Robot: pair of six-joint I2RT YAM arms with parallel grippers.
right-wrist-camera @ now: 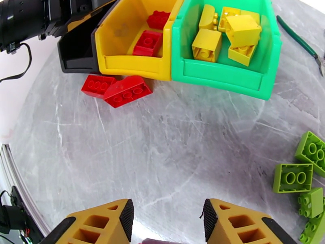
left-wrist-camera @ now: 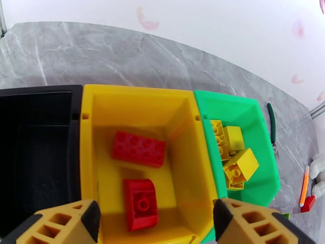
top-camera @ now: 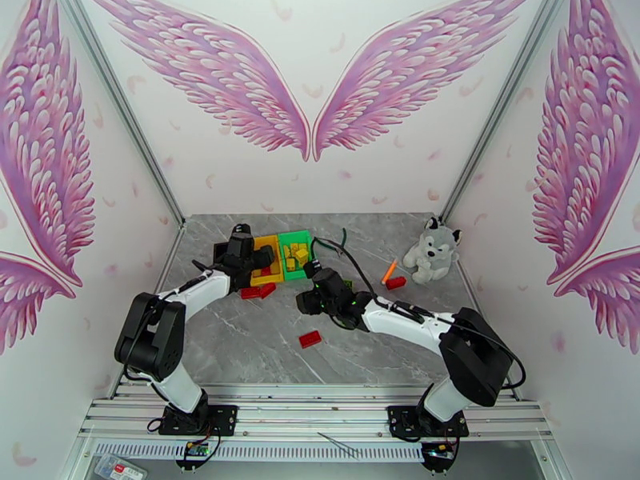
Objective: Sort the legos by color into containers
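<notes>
red legos [left-wrist-camera: 139, 148]: two are in the yellow bin [left-wrist-camera: 178, 118], one flat studded one and one rounded one closer to my left wrist cam.

loose reds: a red pair [right-wrist-camera: 127, 91] lies on the table [right-wrist-camera: 170, 151], touching each other and pushed up against the yellow bin's front wall. A lone red brick [top-camera: 310, 338] sits out on open marble, nearer the arm bases.

yellow legos [right-wrist-camera: 207, 44]: a jumbled heap inside the green bin [right-wrist-camera: 221, 76], a few tipped on their sides.

lime green legos [right-wrist-camera: 292, 177]: a small cluster on the table to the right of my right gripper, well apart from the bins.

bins: black bin [left-wrist-camera: 36, 131], yellow, then green, in a row with walls touching. The black one is too dark inside for me to tell what's in it.

left gripper [left-wrist-camera: 156, 224]: fingers spread wide with nothing between them, hanging above the near end of the yellow bin.

right gripper [right-wrist-camera: 168, 224]: same deal, spread wide and empty, over bare marble and facing the bins' fronts.

other stuff: pliers [left-wrist-camera: 271, 123] lie just beside the green bin's outer wall. The orange stick [left-wrist-camera: 304, 186] is further right, with a far red brick [left-wrist-camera: 308, 203] at its near end. The husky plush [top-camera: 432, 250] is just beyond those.

in the way: from the top cam my left gripper covers most of the black bin. The red pair lies between my right gripper and the yellow bin's front.
</notes>
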